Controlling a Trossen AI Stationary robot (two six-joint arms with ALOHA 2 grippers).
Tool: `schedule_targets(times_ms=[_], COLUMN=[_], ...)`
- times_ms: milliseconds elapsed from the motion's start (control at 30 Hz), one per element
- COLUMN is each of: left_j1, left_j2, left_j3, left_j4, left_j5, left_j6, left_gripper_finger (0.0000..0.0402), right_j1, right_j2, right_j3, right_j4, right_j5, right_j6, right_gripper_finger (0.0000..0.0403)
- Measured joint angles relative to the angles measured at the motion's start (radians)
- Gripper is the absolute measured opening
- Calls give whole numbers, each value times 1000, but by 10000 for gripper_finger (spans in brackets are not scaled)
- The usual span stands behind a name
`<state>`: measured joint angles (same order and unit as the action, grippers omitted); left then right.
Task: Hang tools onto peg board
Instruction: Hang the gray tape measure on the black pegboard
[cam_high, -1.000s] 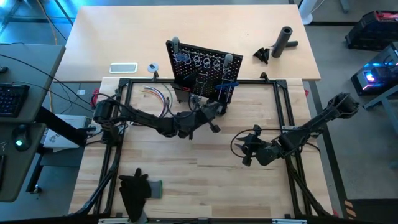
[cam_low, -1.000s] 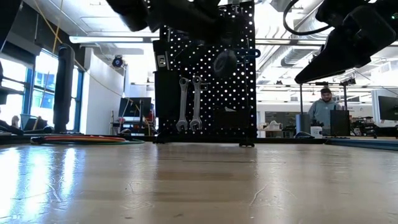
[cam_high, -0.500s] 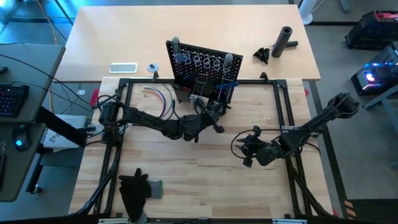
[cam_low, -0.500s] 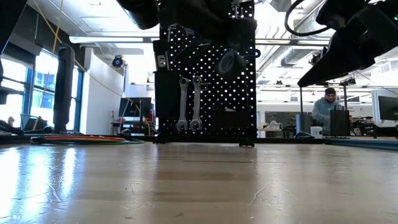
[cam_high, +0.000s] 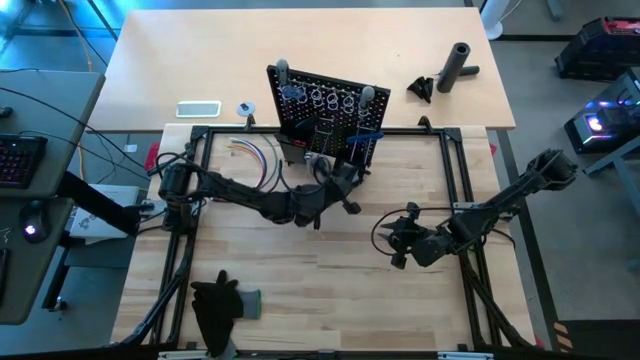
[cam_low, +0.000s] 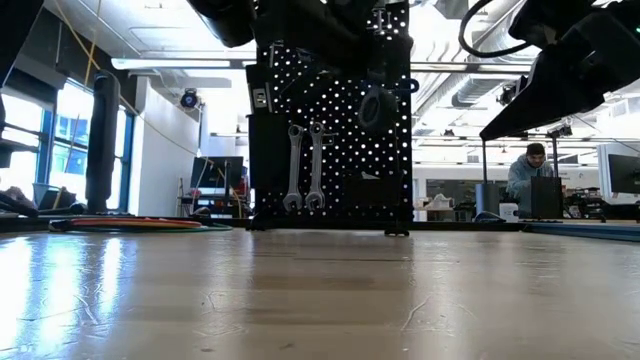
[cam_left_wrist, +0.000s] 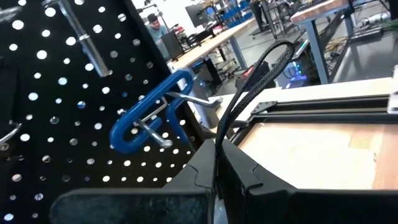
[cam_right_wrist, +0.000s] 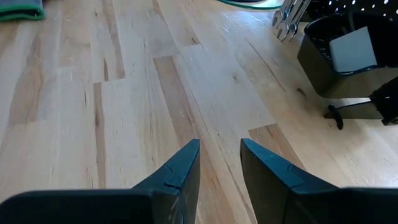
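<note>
Backing slightly from the black perforated peg board (cam_high: 325, 110), the closed left gripper (cam_high: 343, 180), holding a black cord loop, leaves the blue-handled tool (cam_left_wrist: 149, 112) hanging; right gripper (cam_right_wrist: 219, 163) waits half-open.

Left arm reaches across the table from its left edge; left gripper (cam_high: 345, 178) sits just in front of the peg board (cam_high: 325, 105), fingers (cam_left_wrist: 233, 171) pressed together, a black cord loop between them. Right arm extends from the right side, wrist bent; right gripper (cam_high: 398, 240) hangs well apart from the peg board, jaws parted, empty.
</note>
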<state>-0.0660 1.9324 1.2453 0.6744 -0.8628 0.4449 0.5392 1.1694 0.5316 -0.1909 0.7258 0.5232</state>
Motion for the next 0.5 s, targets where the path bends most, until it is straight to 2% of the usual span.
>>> schedule_targets(times_ms=[500], left_j1=[22], left_j2=[0], left_j3=[0], left_j4=[-59], left_j5=[-11], left_j6=[-75], left_gripper_finger=[0], right_j1=[0], right_j2=[0], right_j3=[0], right_j4=[-2], right_j5=[-4], right_j6=[0], right_gripper_finger=[110])
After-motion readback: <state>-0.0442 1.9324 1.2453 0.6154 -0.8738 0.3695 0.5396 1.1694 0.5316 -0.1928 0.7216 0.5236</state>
